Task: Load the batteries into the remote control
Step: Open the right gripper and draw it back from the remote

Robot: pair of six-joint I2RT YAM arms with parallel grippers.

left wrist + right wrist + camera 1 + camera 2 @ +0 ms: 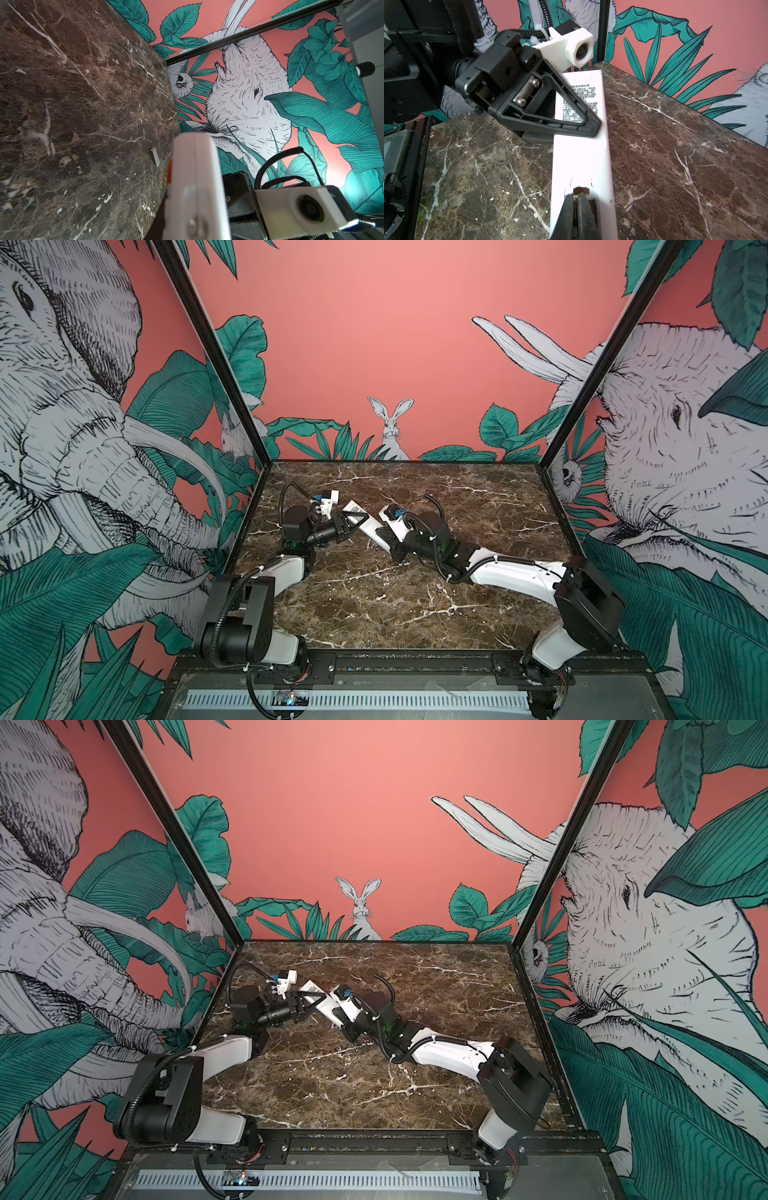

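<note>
- My left end effector (588,126) is clamped across the remote control (582,158), squeezing it from both faces near the end with the printed label. You can see the black triangular finger lying over the white back in the right wrist view.
- The remote sits plain back up, held off the marble tabletop (374,593) as far as I can tell, running diagonally between the two arms in both top views (368,526) (326,1006).
- My right end effector (578,199) is pinched all the way shut, with its tips down at a small dark-and-brassy bit poking out of a slot in the remote's back. That could be a battery end or a contact, I honestly can't tell.
- The left wrist view only gives me a blurry edge of the remote (195,187), with an orange button showing on the side.
- There's also a small white strip (155,155) lying flat on the marble, well apart from everything else.
- I can't pick out the batteries as separate things in any view.
</note>
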